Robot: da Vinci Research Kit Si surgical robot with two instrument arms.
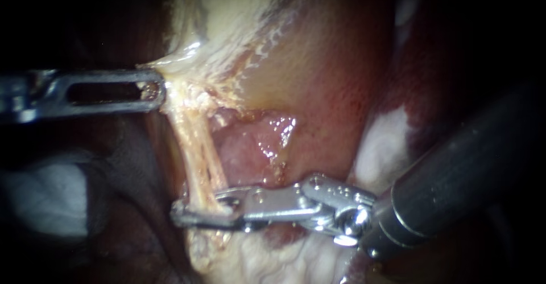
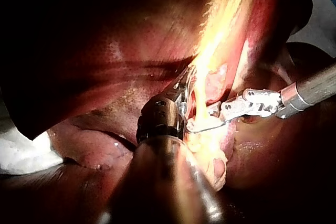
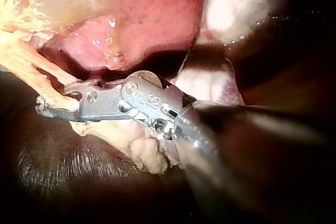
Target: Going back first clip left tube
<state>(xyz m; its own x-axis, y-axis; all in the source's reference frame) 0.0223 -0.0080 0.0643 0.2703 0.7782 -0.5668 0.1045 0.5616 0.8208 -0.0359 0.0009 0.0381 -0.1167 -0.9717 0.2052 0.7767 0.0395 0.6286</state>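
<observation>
Right instrument (image 1: 187,211) hand spread, straddling tube (image 1: 199,153); tube axis steep, crosswise to hand. Exit back along shaft. Left instrument (image 1: 153,90) pinching tissue (image 1: 176,62).

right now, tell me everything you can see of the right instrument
The right instrument comes in from the lower right on a dark, smooth shaft that ends in a shiny silver jointed wrist. From the wrist two slim metal jaws reach out nearly level. A narrow gap shows between them, so they are open, and the pale stringy tube runs down between them. Lumpy fatty tissue lies just under the jaws.
</observation>
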